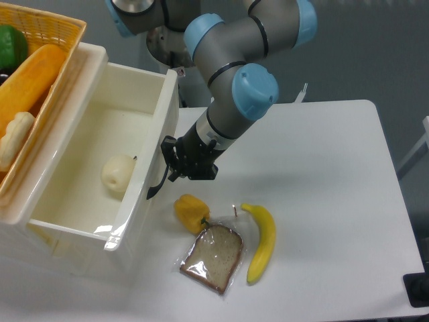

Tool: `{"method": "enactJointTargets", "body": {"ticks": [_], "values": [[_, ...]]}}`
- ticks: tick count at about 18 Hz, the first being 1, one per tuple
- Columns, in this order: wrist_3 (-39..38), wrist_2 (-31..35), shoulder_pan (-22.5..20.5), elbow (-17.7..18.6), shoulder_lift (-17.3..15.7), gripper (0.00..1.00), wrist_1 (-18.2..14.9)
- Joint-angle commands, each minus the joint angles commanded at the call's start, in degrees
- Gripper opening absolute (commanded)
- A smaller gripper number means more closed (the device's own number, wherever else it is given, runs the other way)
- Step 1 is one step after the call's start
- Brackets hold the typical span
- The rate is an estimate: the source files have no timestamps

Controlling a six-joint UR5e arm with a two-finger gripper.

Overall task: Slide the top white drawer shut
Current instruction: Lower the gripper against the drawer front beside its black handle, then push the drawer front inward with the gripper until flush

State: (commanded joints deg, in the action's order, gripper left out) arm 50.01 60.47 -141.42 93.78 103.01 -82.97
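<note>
A cream-white drawer [144, 131] with black handle [159, 180], a yellow banana [263, 241], a yellow wicker basket [47, 30].

brightness: everything's looking bright and evenly lit, I'm getting soft light from overhead
shadows: my arm is casting only a faint soft shadow on the white table [322, 168]
glare: small highlights are showing on the glossy rim of the top white drawer [110, 231]
sharpness: mostly crisp, slight softness around my gripper [175, 164]
edges: not seeing any obvious warping
</note>
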Motion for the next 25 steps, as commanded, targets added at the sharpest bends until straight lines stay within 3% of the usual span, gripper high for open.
{"method": "enactJointTargets", "body": {"ticks": [7,25], "values": [[-0.44,0.0,2.2,0.09,-0.62,0.0,-1.93],[-6.85,0.26,10.72,0.18,-0.62,0.04,-1.14]]}}
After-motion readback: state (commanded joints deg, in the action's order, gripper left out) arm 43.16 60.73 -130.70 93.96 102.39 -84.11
